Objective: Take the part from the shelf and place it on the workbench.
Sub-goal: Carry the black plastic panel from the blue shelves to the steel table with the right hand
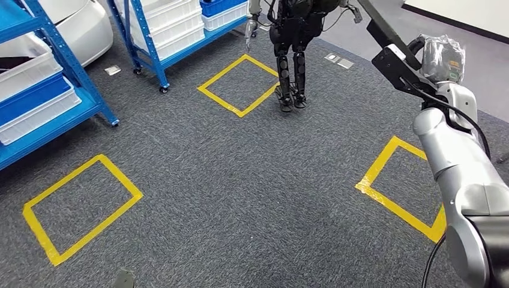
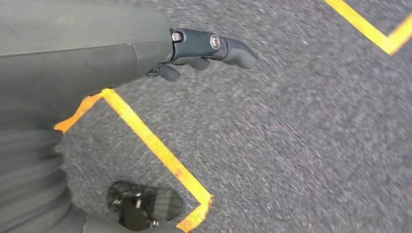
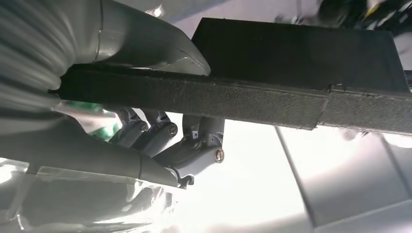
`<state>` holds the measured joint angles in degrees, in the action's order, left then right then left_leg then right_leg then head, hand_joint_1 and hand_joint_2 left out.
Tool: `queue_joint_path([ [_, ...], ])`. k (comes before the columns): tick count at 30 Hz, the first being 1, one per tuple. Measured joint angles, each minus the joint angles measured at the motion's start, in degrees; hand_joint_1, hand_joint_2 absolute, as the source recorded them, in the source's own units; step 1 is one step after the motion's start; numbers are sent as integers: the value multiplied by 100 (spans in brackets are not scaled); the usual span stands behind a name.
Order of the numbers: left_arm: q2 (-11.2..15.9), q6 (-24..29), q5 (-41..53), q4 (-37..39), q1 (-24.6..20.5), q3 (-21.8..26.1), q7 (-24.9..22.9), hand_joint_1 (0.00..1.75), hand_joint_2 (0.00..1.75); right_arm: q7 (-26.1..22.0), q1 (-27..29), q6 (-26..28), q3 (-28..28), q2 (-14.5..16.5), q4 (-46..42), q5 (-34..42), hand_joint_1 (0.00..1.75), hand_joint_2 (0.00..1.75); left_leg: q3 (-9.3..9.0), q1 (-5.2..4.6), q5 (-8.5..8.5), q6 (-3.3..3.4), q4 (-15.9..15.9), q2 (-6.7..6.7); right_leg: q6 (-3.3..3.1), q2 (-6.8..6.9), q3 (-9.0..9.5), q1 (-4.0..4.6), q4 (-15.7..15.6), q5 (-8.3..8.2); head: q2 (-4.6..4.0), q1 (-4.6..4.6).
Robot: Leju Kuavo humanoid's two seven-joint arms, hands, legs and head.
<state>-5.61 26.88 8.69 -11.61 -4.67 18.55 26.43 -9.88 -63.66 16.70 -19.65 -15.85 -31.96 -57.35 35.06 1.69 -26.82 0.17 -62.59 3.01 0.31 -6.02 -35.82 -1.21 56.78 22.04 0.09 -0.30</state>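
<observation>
Right hand (image 3: 160,145): my fingers (image 3: 197,150) and thumb are closing around a long black part (image 3: 272,99), thumb on one face, fingers curling against the other.
Part in head view: the black part (image 1: 393,57) is sitting raised at the upper right, in my right hand (image 1: 441,60), well above the floor.
Right arm: my silver arm (image 1: 462,180) is rising along the right edge.
Left hand (image 2: 194,51): it is hanging over the carpet (image 2: 301,145), fingers (image 2: 233,48) stretching out loosely with a slight curl, gripping nothing.
Floor: grey carpet (image 1: 240,198) is carrying yellow tape squares (image 1: 78,207).
Shelf: blue shelf racks (image 1: 72,78) with white bins (image 1: 180,27) are standing at the upper left.
Other robot: a dark robot's legs (image 1: 291,66) are standing beside the far yellow square (image 1: 240,84).
</observation>
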Motion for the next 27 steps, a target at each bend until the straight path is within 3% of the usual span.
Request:
queue_joint_path([
  [2,-2,-5,12,0,-8,-1,0,0,175,0,-20,-1,1,-33,-28,11,175,175,-81,-10,28,25,232,128,82,-137,-78,11,13,-30,0,2],
  [4,-11,-14,34,-2,-32,-2,1,0,175,0,-6,-12,1,-103,-52,28,175,175,-83,-48,70,106,280,6,183,-219,-146,11,-12,-79,1,-6],
  [6,-21,-25,66,-6,-73,-4,4,0,175,0,12,-29,2,-211,-78,60,175,175,-111,-62,145,226,372,-115,206,55,-269,26,139,-14,2,14],
  [8,-24,-34,100,-9,-92,-6,5,0,175,4,22,-42,3,-299,-129,114,175,175,-121,-88,190,299,425,-242,169,439,-577,24,762,262,2,48],
  [10,-22,-45,135,-9,-96,-11,4,0,175,9,75,-50,2,-358,-180,173,175,175,-109,-116,194,308,426,-384,174,533,-927,7,1537,544,1,64],
  [11,-22,-51,157,-9,-101,-16,4,0,175,9,122,-52,2,-389,-202,203,175,175,-107,-124,193,308,425,-460,203,537,-979,0,1689,586,1,65],
  [12,-22,-56,180,-9,-107,-23,4,0,175,9,170,-52,2,-418,-223,232,175,175,-104,-130,192,306,424,-528,240,546,-940,-4,1665,566,0,66],
  [13,-20,-63,196,-11,-118,-32,4,0,175,10,213,-51,2,-443,-251,261,175,175,-105,-134,189,301,423,-602,284,594,-742,-10,1342,461,0,67],
  [14,-16,-76,219,-14,-135,-42,4,0,175,13,243,-47,2,-465,-285,290,175,175,-109,-148,182,290,420,-675,314,728,-465,-14,860,338,0,68],
  [16,-2,-109,269,-22,-177,-70,-11,0,175,24,277,-33,2,-491,-366,341,175,175,-117,-190,161,242,420,-818,296,983,-26,40,101,143,0,65],
  [17,5,-128,299,-25,-197,-87,-30,0,175,32,292,-27,2,-499,-404,363,175,175,-125,-210,150,217,420,-884,252,1038,49,72,-44,106,0,61],
  [19,6,-159,351,-28,-232,-122,-83,0,175,55,330,-19,3,-525,-476,404,175,175,-145,-217,132,165,427,-1019,171,903,29,114,-60,70,1,50],
  [20,4,-170,372,-30,-251,-139,-104,0,175,67,355,-16,4,-535,-511,423,175,175,-143,-201,110,133,409,-1025,137,833,34,71,-74,51,1,46],
  [22,8,-176,408,-32,-281,-174,-132,0,175,93,395,-3,7,-544,-590,469,175,175,-39,-157,-92,74,123,-770,44,691,45,-5,-102,17,1,28],
  [24,18,-174,434,-33,-289,-192,-153,0,175,123,453,29,7,-505,-668,517,175,175,274,-124,-482,43,-615,-404,-22,548,51,-20,-105,1,0,-4],
  [26,29,-172,452,-33,-292,-196,-167,0,175,140,550,59,7,-454,-735,552,175,175,601,-115,-712,30,-1291,-294,-36,373,53,3,-94,-2,0,-19],
  [27,37,-172,456,-33,-297,-197,-171,0,175,143,602,66,7,-440,-762,562,175,175,649,-112,-664,31,-1351,-281,-36,279,53,9,-82,-1,1,-20],
])
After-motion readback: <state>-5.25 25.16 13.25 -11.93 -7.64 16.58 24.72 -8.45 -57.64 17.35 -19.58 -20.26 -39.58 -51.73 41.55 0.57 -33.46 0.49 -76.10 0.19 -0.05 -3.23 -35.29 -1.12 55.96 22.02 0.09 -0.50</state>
